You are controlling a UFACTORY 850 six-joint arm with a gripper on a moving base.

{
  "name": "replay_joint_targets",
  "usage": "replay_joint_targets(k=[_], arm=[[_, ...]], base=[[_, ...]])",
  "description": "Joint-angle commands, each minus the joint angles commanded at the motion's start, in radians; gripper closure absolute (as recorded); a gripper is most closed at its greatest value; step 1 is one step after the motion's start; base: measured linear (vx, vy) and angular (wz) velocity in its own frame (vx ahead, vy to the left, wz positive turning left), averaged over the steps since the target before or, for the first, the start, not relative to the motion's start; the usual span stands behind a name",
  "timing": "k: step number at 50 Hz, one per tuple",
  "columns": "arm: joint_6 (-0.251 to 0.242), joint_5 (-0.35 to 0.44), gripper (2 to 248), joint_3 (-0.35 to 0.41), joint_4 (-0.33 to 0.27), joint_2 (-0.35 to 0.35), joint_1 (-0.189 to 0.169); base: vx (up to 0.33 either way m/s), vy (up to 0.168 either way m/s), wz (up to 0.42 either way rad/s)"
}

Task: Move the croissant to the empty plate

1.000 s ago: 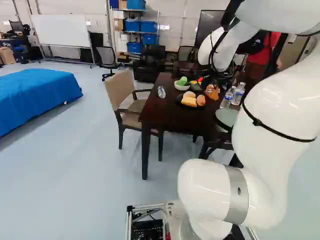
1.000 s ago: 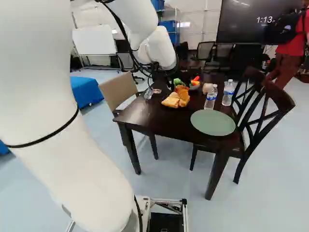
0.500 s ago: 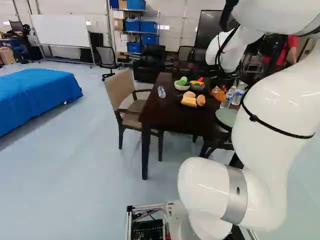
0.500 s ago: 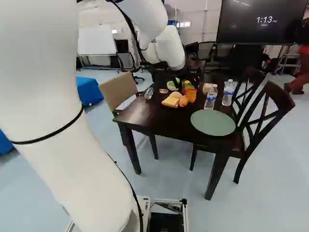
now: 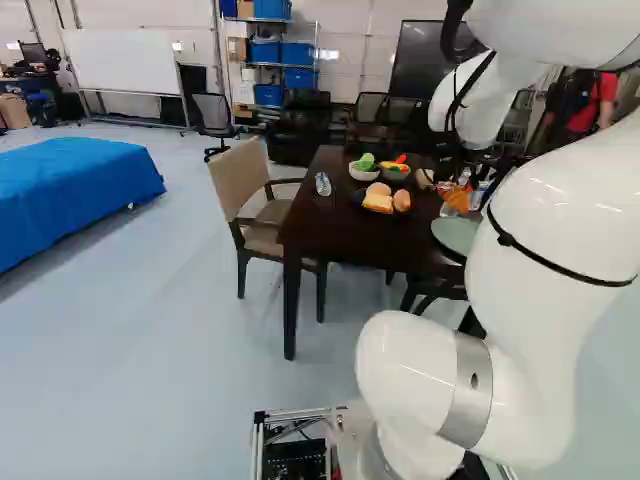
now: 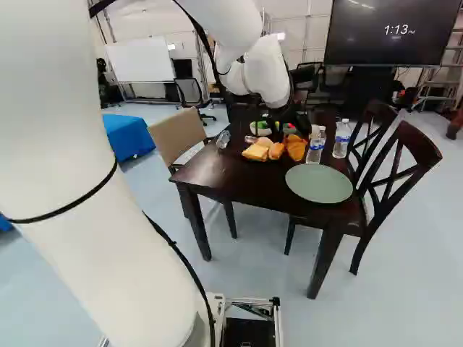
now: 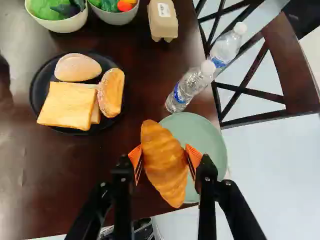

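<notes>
While blue labels [image 7: 180,95] wrap both bottles [image 7: 196,80], the fingers [image 7: 206,173] grasp the croissant [image 7: 164,162].

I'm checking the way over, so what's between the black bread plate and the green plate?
The wrist view shows bare tabletop there, though the croissant, held in the gripper, hides part of that stretch.

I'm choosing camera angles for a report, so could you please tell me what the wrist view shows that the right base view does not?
Only the wrist view shows the fingers' orange pads gripping the croissant.
Of these two views, only the right base view shows the wall screen and whiteboard.
Both show the croissant, green plate, sliced bread and two water bottles.
</notes>
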Motion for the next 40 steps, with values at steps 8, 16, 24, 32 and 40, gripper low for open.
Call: replay_joint_targets(k=[8, 16, 24, 32, 40], arm=[[0.0, -0.016, 119, 0.006, 0.018, 0.006, -0.031], [0.0, -0.031, 119, 0.011, 0.035, 0.011, -0.06], [0.0, -0.046, 119, 0.015, 0.052, 0.014, -0.091], [0.0, -0.062, 119, 0.017, 0.07, 0.016, -0.122], [0.0, -0.077, 119, 0.017, 0.087, 0.017, -0.153]], base=[[0.0, 0.0, 0.0], [0.0, 0.0, 0.0], [0.0, 0.0, 0.0], [0.0, 0.0, 0.0], [0.0, 0.0, 0.0]])
